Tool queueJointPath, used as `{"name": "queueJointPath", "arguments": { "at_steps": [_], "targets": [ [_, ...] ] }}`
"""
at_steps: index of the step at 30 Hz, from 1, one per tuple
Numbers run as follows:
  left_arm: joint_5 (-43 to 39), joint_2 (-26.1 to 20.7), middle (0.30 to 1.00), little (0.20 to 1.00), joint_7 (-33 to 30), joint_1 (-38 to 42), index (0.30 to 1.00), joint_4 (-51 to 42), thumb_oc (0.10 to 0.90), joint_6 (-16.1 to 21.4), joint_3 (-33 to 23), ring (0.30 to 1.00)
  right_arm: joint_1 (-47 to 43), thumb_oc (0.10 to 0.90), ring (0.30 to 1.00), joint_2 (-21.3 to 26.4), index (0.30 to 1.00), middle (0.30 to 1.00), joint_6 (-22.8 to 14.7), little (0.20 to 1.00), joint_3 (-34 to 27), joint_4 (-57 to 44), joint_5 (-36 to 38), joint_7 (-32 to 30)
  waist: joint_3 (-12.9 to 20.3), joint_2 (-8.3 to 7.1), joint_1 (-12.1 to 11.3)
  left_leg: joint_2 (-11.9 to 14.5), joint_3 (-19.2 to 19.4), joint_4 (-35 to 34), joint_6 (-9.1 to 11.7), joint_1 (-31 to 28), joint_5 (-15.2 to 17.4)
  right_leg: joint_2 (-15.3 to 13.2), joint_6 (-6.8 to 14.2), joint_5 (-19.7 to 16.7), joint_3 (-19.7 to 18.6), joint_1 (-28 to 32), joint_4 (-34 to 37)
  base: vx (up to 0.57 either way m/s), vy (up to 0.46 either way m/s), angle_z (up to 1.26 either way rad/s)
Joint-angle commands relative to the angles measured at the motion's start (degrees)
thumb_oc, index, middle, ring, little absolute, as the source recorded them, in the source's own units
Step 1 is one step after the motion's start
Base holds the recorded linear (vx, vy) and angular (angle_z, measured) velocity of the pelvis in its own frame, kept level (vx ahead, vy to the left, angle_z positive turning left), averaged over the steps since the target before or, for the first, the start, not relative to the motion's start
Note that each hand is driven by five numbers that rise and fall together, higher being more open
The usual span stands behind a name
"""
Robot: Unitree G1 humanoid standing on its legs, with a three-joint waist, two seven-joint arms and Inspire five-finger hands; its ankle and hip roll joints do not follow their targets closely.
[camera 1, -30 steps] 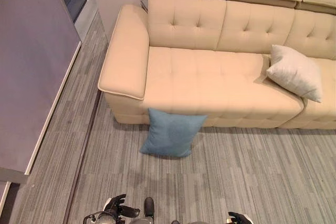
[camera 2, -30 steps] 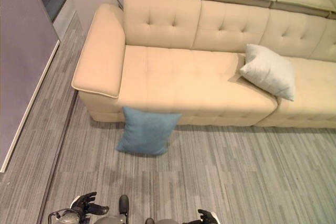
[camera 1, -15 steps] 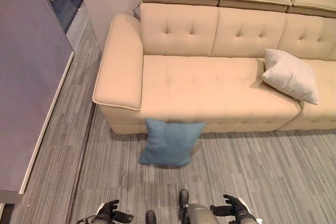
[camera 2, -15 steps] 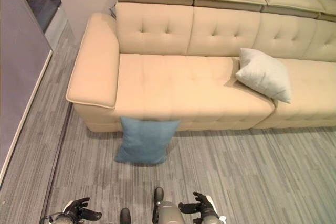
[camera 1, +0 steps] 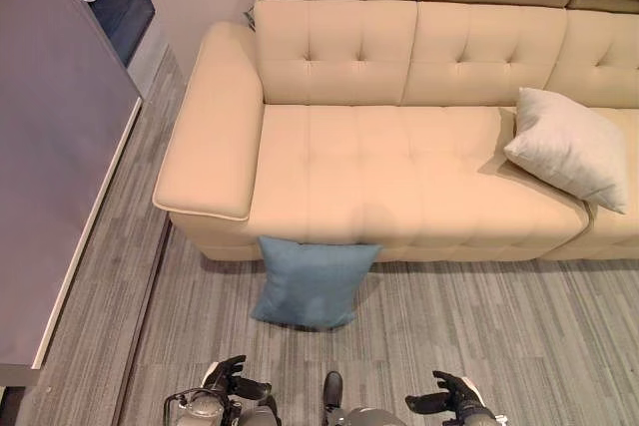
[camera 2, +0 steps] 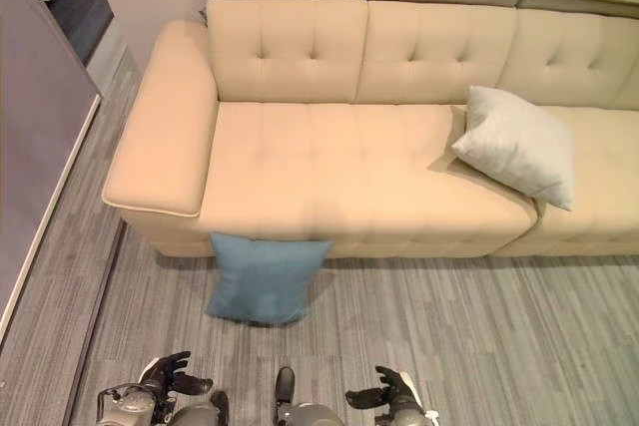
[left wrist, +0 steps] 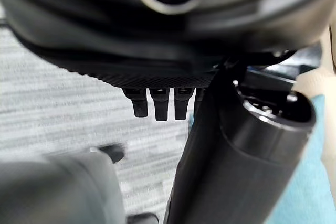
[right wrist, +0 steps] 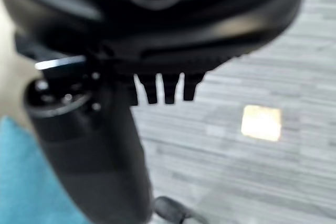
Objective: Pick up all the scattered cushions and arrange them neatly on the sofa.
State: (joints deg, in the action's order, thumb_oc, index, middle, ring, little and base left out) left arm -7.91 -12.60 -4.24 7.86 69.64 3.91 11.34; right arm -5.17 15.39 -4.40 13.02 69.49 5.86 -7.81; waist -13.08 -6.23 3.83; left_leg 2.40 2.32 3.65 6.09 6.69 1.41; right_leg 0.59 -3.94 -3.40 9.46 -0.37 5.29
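A blue cushion (camera 1: pixel 308 282) leans against the sofa (camera 1: pixel 399 157) front; left robot hand (camera 1: pixel 232 379) and right robot hand (camera 1: pixel 446 397) hang open, empty. A 1-sided grab could topple it flat.

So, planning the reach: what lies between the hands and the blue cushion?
Bare grey striped floor, in both eye views, separates left hand and right hand from the square blue fabric cushion.

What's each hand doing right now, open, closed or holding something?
Left hand: open, fingers relaxed, holding nothing.
Right hand: open, fingers relaxed, holding nothing.
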Motion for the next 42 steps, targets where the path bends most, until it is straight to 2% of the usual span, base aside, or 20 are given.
{"name": "queueJointPath", "arguments": {
  "at_steps": [1,4,10,11,14,17,20,23,26,29,30,31,34,37,38,42],
  "targets": [
    [-0.5,-1.6,0.900,0.900,-0.5,-0.2,0.900,0.0,0.800,1.6,1.7,0.900,1.3,0.800,0.900,2.9,0.900,0.900,-1.3,0.900,-0.2,-0.8,1.6,-1.3,0.4,1.17,-1.5,-1.2,-1.6,3.6,-3.7,2.2,0.7,-2.6,5.9,9.6,-4.8,1.6,-6.0,0.09,0.106,-0.32],
    [0.1,-1.6,0.900,0.900,-0.3,-0.6,0.900,0.8,0.800,1.2,1.3,0.900,1.6,0.800,0.900,2.2,0.900,0.900,-0.9,0.900,-0.2,-0.8,1.0,-1.0,1.2,1.13,-1.4,-2.7,-1.6,3.3,-4.5,1.2,1.3,-3.8,6.8,9.4,-6.5,1.5,-7.5,0.17,0.206,-0.33],
    [0.5,-2.2,0.900,0.900,-0.3,-1.0,0.900,1.0,0.800,1.3,0.8,0.900,1.3,0.800,0.900,1.5,0.900,0.900,-0.9,0.900,-0.1,-1.8,1.0,-0.7,1.5,1.01,-1.9,-3.9,0.1,3.7,-6.3,0.8,3.1,-5.9,8.7,8.9,-7.9,0.0,-9.5,0.09,0.171,-0.30],
    [0.3,-2.8,0.900,0.900,-0.6,-1.0,0.900,0.7,0.800,1.3,0.4,0.900,0.9,0.800,0.900,1.2,0.900,0.900,-0.9,0.900,-0.4,-2.5,1.6,-0.7,1.2,1.10,-2.0,-4.2,0.9,4.0,-7.1,0.7,3.8,-6.6,9.6,8.4,-8.4,-1.7,-12.1,0.06,0.151,-0.27],
    [-0.8,-4.0,0.900,0.900,-1.4,-0.6,0.900,0.0,0.800,1.7,-0.5,0.900,-0.1,0.800,0.900,1.2,0.900,0.900,-1.3,0.900,-0.7,-4.1,3.0,-1.1,0.2,1.36,-1.9,-4.0,1.6,4.6,-7.9,1.5,4.6,-7.2,10.4,7.7,-8.9,-6.0,-16.9,0.02,0.114,-0.27],
    [-1.9,-4.7,0.900,0.900,-2.4,0.2,0.900,-0.7,0.800,2.3,-0.7,0.900,-0.8,0.800,0.900,1.2,0.900,0.900,-1.8,0.900,-1.0,-4.9,4.1,-1.8,-0.7,1.45,-1.7,-4.2,1.5,5.2,-8.1,2.3,5.0,-7.4,10.4,6.8,-8.4,-8.6,-17.7,0.00,0.020,-0.12],
    [-3.4,-5.8,0.900,0.900,-4.3,2.2,0.900,-1.8,0.800,3.2,-0.5,0.900,-2.5,0.800,0.900,1.9,0.900,0.900,-2.8,0.900,-1.0,-5.9,5.3,-3.3,-2.3,1.27,-0.9,-5.2,1.1,5.6,-8.0,3.5,5.6,-6.7,9.6,5.4,-7.3,-13.1,-15.1,-0.02,-0.016,-0.04],
    [-7.5,-6.6,0.900,0.900,-6.7,5.4,0.900,-5.4,0.800,5.4,-0.1,0.900,-5.2,0.800,0.900,2.9,0.900,0.900,-4.4,0.900,-2.3,-9.5,9.0,-5.9,-5.0,0.96,-0.5,-5.6,0.3,10.6,-7.4,11.7,5.8,-7.1,9.1,4.9,-9.1,-18.8,-15.8,-0.12,-0.094,0.35],
    [-10.5,-7.1,0.900,0.900,-8.7,8.3,0.900,-9.3,0.800,6.9,0.9,0.900,-8.3,0.800,0.900,3.9,0.900,0.900,-5.9,0.900,-3.1,-13.3,11.8,-8.5,-6.2,1.54,-0.9,-5.6,0.3,13.2,-6.8,19.3,5.3,-7.3,8.1,4.9,-8.0,-25.1,-17.8,-0.16,-0.102,0.50],
    [-12.3,-7.6,0.900,0.900,-10.8,12.6,0.900,-13.6,0.800,8.3,2.3,0.900,-13.0,0.800,0.900,5.2,0.900,0.900,-7.7,0.900,-3.6,-16.7,14.1,-11.4,-6.8,2.77,-0.6,-4.9,-0.2,14.3,-6.2,26.9,3.9,-7.2,7.5,4.9,-6.7,-33.3,-20.0,-0.12,-0.102,0.04],
    [-13.0,-7.7,0.900,0.900,-11.8,15.7,0.900,-15.3,0.800,8.6,3.0,0.900,-16.1,0.800,0.900,6.1,0.900,0.900,-8.2,0.900,-3.5,-18.0,14.7,-13.1,-6.9,3.57,-0.5,-4.5,-1.0,15.2,-5.6,30.8,5.0,-6.9,7.6,6.7,-6.7,-37.4,-21.3,-0.03,-0.067,0.25],
    [-13.0,-7.7,0.900,0.900,-11.8,15.8,0.900,-15.3,0.800,8.6,3.0,0.900,-16.1,0.800,0.900,6.1,0.900,0.900,-8.2,0.900,-3.5,-18.0,14.7,-13.1,-6.8,3.59,-0.5,-4.5,-1.0,15.2,-5.6,31.0,5.0,-6.9,7.6,6.7,-6.7,-37.6,-21.4,-0.02,-0.064,0.18],
    [-14.3,-8.6,0.900,0.900,-14.3,23.0,0.900,-16.5,0.800,9.6,4.7,0.900,-23.9,0.800,0.900,8.1,0.900,0.900,-9.6,0.900,-2.7,-17.0,16.2,-15.5,-7.3,4.46,-0.4,-4.1,-1.8,15.7,-5.3,38.0,3.9,-6.9,7.6,6.9,-6.5,-45.1,-23.4,-0.07,-0.065,0.01],
    [-15.5,-9.7,0.900,0.900,-15.6,28.5,0.900,-16.4,0.800,10.3,5.7,0.900,-29.3,0.800,0.900,9.1,0.900,0.900,-10.6,0.900,-1.7,-16.3,17.6,-16.3,-8.0,4.87,-0.3,-4.1,-2.1,16.5,-5.3,42.5,3.5,-6.7,7.6,7.3,-6.9,-50.0,-25.5,-0.03,-0.010,0.04],
    [-15.6,-10.4,0.900,0.900,-16.5,33.3,0.900,-17.0,0.800,10.7,6.9,0.900,-33.7,0.800,0.900,10.1,0.900,0.900,-11.4,0.900,-0.5,-16.6,18.5,-16.8,-8.7,5.15,-0.4,-4.0,-2.2,17.0,-5.3,45.9,3.2,-6.8,7.6,7.6,-7.1,-53.6,-26.8,-0.04,-0.016,0.04],
    [-16.1,-11.2,0.900,0.900,-17.0,39.8,0.900,-18.3,0.800,11.3,9.2,0.900,-40.8,0.800,0.900,11.1,0.900,0.900,-12.2,0.900,3.1,-17.4,20.0,-16.0,-9.4,5.58,-0.3,-4.0,-2.6,18.4,-5.2,51.5,2.9,-6.8,7.8,8.2,-7.8,-59.8,-29.7,0.00,-0.025,0.05]
  ]
}}
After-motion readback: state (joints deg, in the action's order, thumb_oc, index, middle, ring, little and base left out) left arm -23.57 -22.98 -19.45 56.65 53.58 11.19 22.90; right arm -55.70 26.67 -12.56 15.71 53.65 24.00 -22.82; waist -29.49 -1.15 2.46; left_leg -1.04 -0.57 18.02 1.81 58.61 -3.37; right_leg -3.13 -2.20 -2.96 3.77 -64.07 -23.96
